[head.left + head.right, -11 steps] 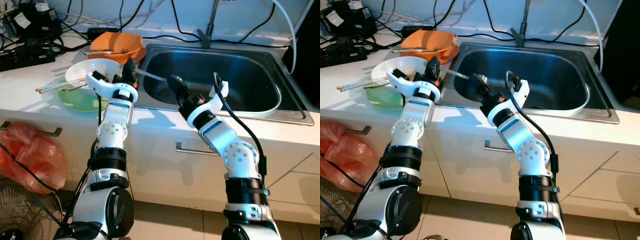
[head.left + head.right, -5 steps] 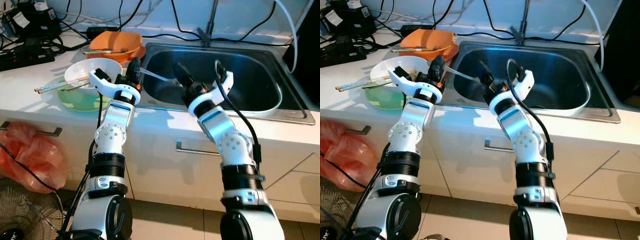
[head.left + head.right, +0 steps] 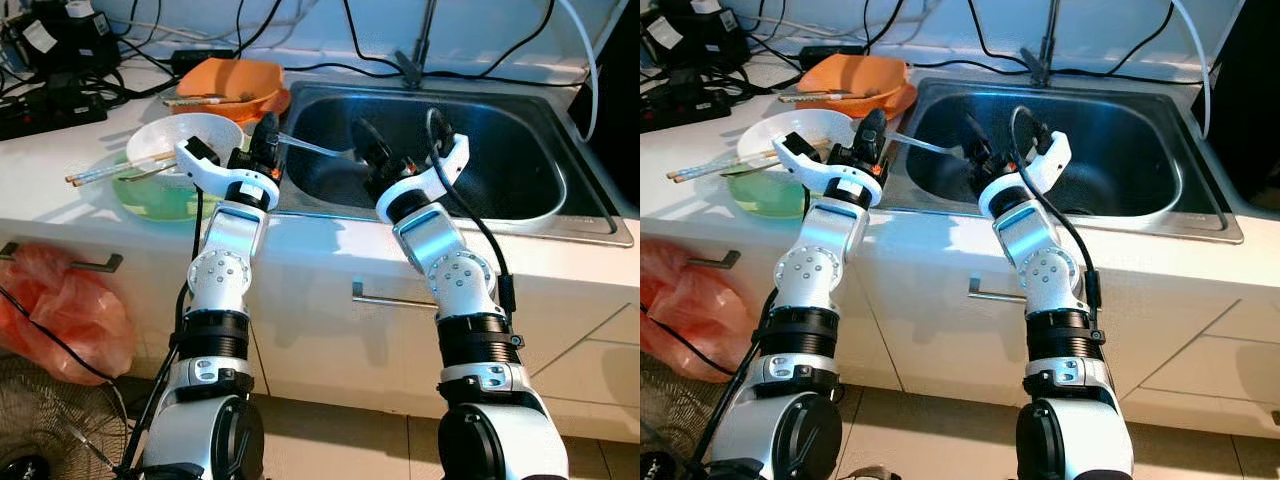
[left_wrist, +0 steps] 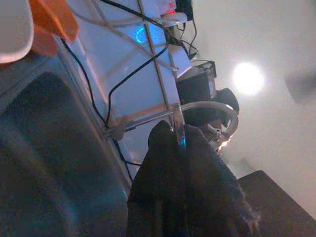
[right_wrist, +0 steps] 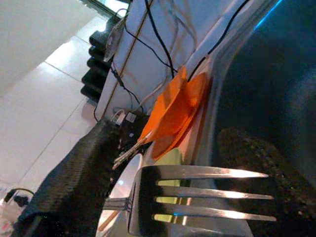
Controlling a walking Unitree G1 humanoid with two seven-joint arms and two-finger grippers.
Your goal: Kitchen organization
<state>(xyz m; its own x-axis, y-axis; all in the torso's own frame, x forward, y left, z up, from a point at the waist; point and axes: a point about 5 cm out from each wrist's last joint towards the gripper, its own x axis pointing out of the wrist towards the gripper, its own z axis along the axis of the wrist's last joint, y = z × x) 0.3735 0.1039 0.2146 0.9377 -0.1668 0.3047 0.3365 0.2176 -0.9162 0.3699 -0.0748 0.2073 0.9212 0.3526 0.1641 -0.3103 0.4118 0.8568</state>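
Steel: metal fork [image 5: 197, 200], four long prongs, shiny.
Handle: thin, pale, running from left gripper [image 3: 268, 135] across the sink [image 3: 560, 215] rim toward right gripper [image 3: 368, 150].
Grip: left gripper closed on handle; right gripper's opening cannot be told.
Worktop [image 3: 60, 150]: white, smooth.

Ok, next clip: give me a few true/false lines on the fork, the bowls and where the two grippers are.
1. The left gripper holds the fork by its handle. True.
2. The fork's prongs point out over the sink. True.
3. The orange bowl lies inside the sink. False: it sits on the counter beside the sink.
4. Chopsticks rest across the white bowl. True.
5. The right gripper is over the green plate. False: it is over the sink, by the fork's prongs.
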